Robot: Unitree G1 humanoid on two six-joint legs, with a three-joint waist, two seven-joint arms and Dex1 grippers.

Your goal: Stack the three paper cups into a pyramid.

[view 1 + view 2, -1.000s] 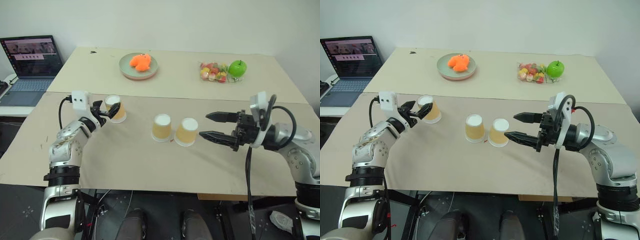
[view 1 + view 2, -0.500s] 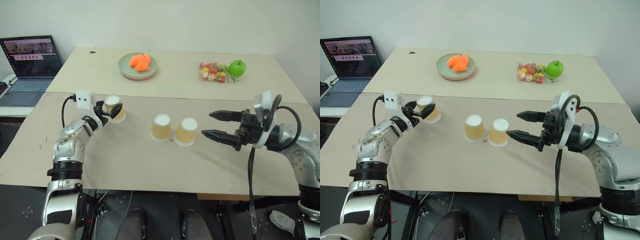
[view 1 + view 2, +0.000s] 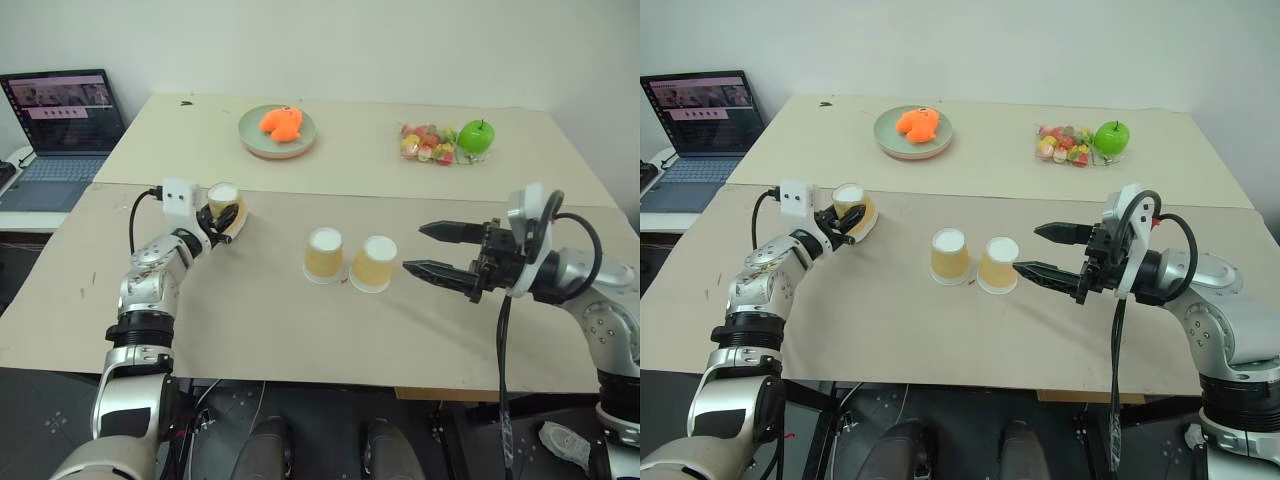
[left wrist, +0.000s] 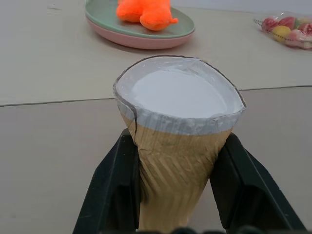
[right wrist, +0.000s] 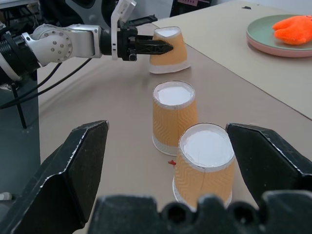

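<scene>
Left gripper (image 3: 226, 217) jaws clamped on a tilted tan paper cup (image 3: 226, 206), two upturned tan paper cups (image 3: 347, 259) side by side mid beige tabletop (image 3: 300, 320), right gripper (image 3: 430, 250) jaws spread just beside them

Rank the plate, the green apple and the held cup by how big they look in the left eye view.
1. Plate, largest.
2. Held cup and green apple: look about alike, and the cup is partly hidden by the left gripper's fingers, so unranked.
</scene>
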